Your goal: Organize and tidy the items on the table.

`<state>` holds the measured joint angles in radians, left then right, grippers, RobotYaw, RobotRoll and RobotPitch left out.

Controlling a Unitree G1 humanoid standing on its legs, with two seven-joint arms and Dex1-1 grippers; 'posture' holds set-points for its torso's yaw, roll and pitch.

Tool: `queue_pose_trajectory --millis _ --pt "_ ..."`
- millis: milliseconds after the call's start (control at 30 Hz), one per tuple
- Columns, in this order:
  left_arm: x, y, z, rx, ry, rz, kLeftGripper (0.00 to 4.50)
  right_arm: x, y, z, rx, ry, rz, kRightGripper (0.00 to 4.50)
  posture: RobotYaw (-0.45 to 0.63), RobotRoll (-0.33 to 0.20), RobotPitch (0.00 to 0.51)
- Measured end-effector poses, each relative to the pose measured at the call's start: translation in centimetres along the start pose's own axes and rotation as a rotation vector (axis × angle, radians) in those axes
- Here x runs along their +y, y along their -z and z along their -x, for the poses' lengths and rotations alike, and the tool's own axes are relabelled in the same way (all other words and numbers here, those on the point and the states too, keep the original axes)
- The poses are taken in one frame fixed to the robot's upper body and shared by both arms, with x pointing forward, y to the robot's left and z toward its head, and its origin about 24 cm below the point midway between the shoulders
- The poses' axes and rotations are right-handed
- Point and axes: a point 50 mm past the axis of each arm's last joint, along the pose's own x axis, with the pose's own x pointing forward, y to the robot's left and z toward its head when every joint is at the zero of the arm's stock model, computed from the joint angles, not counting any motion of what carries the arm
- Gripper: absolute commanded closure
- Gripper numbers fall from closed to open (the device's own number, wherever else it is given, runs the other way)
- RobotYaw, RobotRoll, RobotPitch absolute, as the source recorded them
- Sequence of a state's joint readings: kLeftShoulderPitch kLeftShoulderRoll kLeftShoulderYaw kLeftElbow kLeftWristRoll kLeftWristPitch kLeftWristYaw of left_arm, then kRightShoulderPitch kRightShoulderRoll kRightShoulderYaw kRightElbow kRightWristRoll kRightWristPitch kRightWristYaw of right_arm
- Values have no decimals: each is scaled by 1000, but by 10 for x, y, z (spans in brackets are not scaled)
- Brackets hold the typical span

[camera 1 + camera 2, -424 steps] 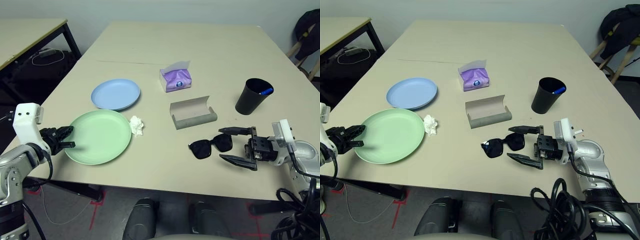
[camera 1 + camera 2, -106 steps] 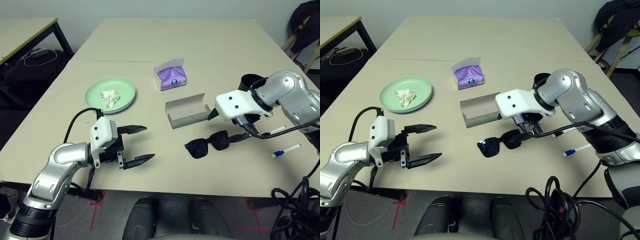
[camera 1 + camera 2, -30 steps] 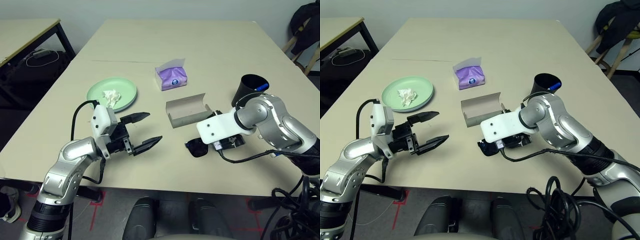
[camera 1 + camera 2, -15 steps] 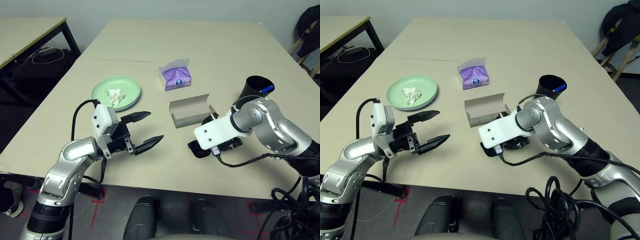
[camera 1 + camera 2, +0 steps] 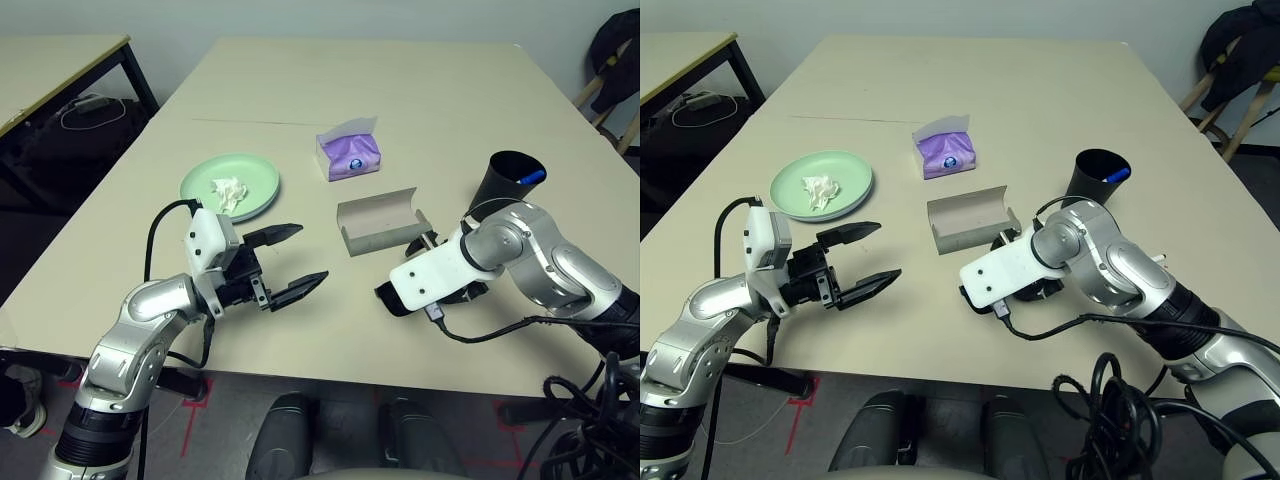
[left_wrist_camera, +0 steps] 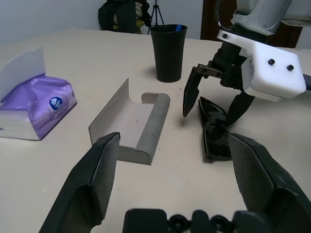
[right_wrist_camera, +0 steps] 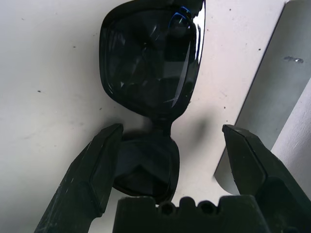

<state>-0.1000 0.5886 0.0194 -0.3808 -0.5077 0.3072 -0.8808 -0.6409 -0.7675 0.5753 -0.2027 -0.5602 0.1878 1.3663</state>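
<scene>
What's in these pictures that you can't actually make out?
- sunglasses: in the eye views mostly covered by the right gripper's white housing.
- black cup: its contents are hidden by the rim, bar a blue tip.
- blue plate: presumably under the green plate, not visible.
- tissue pack: label too small to read.

Table (image 5: 420,100) bears plate (image 5: 262,187), case (image 5: 378,222), sunglasses (image 6: 214,130) (black), cup (image 5: 505,185).

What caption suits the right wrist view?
Open right tool straddling black sunglasses beside the open grey glasses case.
</scene>
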Motion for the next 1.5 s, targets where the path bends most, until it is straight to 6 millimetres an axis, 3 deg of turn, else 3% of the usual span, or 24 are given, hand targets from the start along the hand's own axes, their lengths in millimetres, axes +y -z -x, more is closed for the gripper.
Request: queue_pose_trajectory --millis 400,500,700,733,1233,1333,1500 --pt "-1 -1 0 -1 1 -1 24 3 -5 -5 4 8 10 0 149 0 91" --pt "-1 -1 -1 -1 1 -2 0 4 -6 -5 1 6 12 953 149 0 92" --pt "-1 -1 -1 -1 0 -2 0 5 -8 -6 -11 5 17 3275 149 0 92" --pt "-1 -1 -1 -1 -1 -2 0 4 -8 -5 -10 10 22 3456 149 0 92" --pt "-1 0 -1 -1 1 -1 0 0 -9 0 -30 5 34 3469 142 0 96" --pt "-1 0 -1 0 1 -1 0 -7 -7 11 -34 29 34 4148 139 0 95" --pt "-1 0 -1 1 1 0 0 -22 -5 33 -45 76 32 4147 137 0 95"
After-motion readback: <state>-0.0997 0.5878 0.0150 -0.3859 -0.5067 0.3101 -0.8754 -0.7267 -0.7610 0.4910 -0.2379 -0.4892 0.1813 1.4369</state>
